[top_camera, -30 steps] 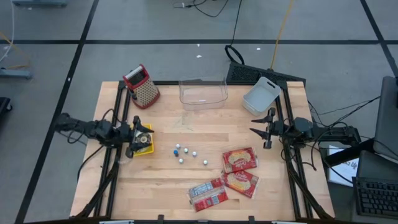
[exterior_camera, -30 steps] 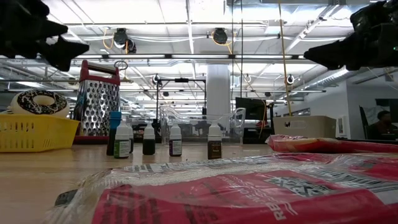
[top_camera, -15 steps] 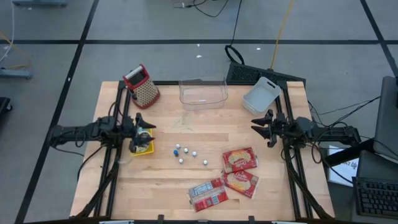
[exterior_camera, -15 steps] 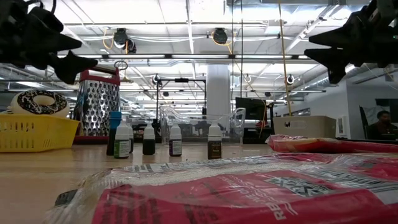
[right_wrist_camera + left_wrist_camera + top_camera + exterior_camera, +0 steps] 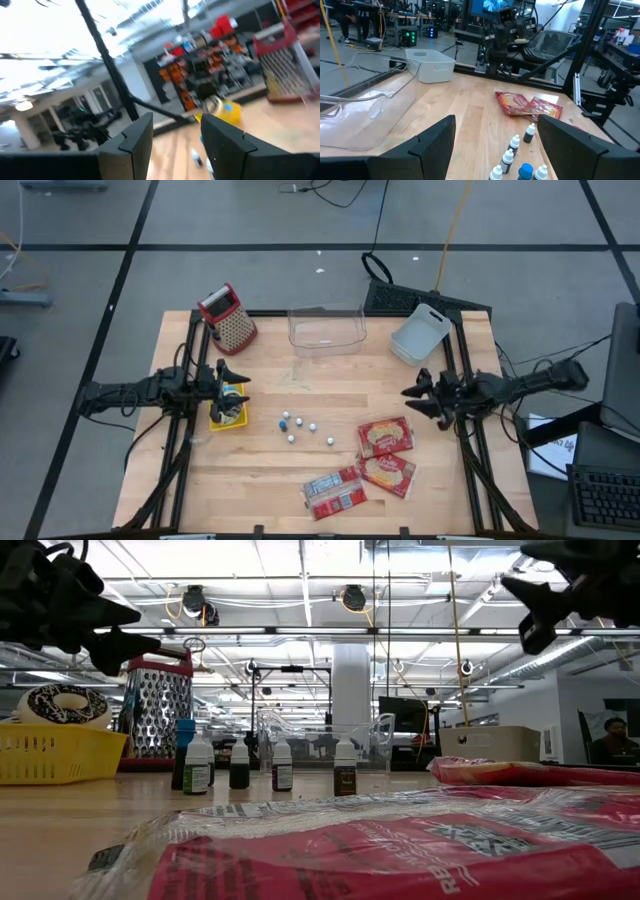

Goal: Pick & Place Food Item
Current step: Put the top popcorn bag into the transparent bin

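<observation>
Over the yellow basket (image 5: 228,415) at the tabletop's (image 5: 330,385) left side hangs the left end effector (image 5: 233,377), its fingers spread wide and empty. Just below it, a doughnut (image 5: 57,702) lies in that basket. Across the tabletop, the right end effector (image 5: 415,400) hovers with fingers parted and holding nothing, near the red snack packets (image 5: 386,437), well apart from the doughnut.

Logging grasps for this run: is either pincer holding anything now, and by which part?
Nothing is held: left pincer and right pincer both hang open and empty.
</observation>
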Robot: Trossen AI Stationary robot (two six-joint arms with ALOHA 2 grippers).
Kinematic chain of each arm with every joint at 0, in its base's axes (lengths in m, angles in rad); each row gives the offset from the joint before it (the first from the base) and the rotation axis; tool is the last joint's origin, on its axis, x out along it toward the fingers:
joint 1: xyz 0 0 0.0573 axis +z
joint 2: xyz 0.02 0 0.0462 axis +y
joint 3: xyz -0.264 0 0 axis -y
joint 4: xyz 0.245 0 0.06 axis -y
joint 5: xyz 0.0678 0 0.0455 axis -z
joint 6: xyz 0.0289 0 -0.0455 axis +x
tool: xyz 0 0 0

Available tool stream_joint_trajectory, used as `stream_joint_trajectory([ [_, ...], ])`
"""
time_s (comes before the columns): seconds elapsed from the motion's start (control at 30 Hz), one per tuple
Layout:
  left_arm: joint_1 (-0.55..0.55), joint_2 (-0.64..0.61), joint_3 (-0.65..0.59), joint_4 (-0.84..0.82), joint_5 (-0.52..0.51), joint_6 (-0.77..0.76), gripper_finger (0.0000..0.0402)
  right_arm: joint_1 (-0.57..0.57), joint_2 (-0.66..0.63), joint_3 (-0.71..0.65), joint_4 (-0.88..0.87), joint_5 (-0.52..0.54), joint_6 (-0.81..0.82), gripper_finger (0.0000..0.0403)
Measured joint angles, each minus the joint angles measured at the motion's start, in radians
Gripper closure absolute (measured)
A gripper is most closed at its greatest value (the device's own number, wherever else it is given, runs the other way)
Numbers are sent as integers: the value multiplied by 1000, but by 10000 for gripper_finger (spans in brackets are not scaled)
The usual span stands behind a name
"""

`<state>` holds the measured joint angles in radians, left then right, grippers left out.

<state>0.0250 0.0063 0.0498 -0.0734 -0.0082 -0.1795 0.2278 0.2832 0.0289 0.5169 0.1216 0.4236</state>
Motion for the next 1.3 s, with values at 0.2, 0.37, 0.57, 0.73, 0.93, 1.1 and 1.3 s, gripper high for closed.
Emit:
stream_joint_trajectory([
  [0.2, 0, 0, 0, 0, 0, 0, 121, 190, 362, 99, 5, 198, -22, 214],
  [0.37, 0, 0, 0, 0, 0, 0, 121, 248, 639, 277, -36, 228, -134, 154],
  [0.57, 0, 0, 0, 0, 2, 0, 121, 197, 882, 404, -238, 272, -174, 132],
  [0.73, 0, 0, 0, 0, 3, 0, 121, 166, 1015, 406, -224, 269, -184, 142],
  [0.93, 0, 0, 0, 1, 3, 0, 121, 133, 1113, 406, -181, 110, -182, 149],
  [1.1, 0, 0, 0, 0, 2, 0, 121, 122, 1187, 406, -89, 83, -217, 149],
  [1.3, 0, 0, 0, 0, 2, 0, 121, 93, 1236, 408, -43, 57, -193, 154],
])
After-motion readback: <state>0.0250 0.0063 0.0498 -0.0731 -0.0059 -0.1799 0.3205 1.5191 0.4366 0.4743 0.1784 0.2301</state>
